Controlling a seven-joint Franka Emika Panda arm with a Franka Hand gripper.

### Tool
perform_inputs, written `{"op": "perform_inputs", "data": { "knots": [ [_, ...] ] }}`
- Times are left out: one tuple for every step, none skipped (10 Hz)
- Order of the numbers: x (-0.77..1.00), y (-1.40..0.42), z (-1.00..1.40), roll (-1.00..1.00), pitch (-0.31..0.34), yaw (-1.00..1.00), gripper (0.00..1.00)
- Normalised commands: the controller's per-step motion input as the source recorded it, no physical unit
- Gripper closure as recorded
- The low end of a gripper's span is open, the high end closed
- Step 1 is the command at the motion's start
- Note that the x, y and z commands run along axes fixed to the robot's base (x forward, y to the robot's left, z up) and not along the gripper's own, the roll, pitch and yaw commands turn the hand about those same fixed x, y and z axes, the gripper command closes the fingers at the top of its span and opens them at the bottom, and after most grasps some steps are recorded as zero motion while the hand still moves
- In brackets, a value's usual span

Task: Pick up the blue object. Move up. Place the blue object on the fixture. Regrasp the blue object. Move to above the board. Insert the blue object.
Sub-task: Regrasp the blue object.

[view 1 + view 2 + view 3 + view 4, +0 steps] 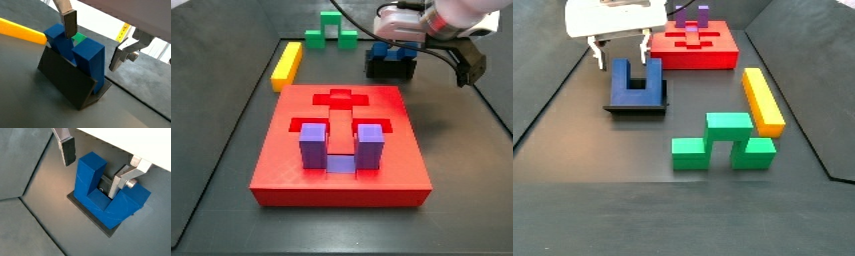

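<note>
The blue object [87, 57] [100, 193] stands prongs-up on the fixture [63, 82] [636, 106], a low black holder. My gripper [95, 42] [93, 169] is open and straddles one prong. One finger is outside that prong and the other sits in the slot between the two prongs. Neither pad presses on the blue object. In both side views the gripper [620, 60] [396, 42] hovers right over the blue object [636, 82] [392, 55]. The board [338, 150] [700, 50] is the big red slab beside the fixture.
A purple U-shaped block [334, 145] [696, 18] sits in the board's cut-out. A long yellow bar [762, 100] [287, 65] [20, 30] and a green block [720, 140] [334, 32] lie on the dark floor. A raised rim borders the floor.
</note>
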Motion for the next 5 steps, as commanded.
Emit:
{"op": "perform_inputs", "data": {
  "knots": [
    [0.87,0.0,-0.13,0.16,0.32,0.11,0.0],
    [0.86,0.0,-0.17,0.15,0.209,0.18,0.0],
    [0.77,0.0,-0.18,0.05,0.166,0.25,0.0],
    [0.79,0.0,-0.15,0.07,0.194,0.29,0.0],
    [0.78,0.0,-0.13,0.02,0.234,0.27,0.0]
  ]
}}
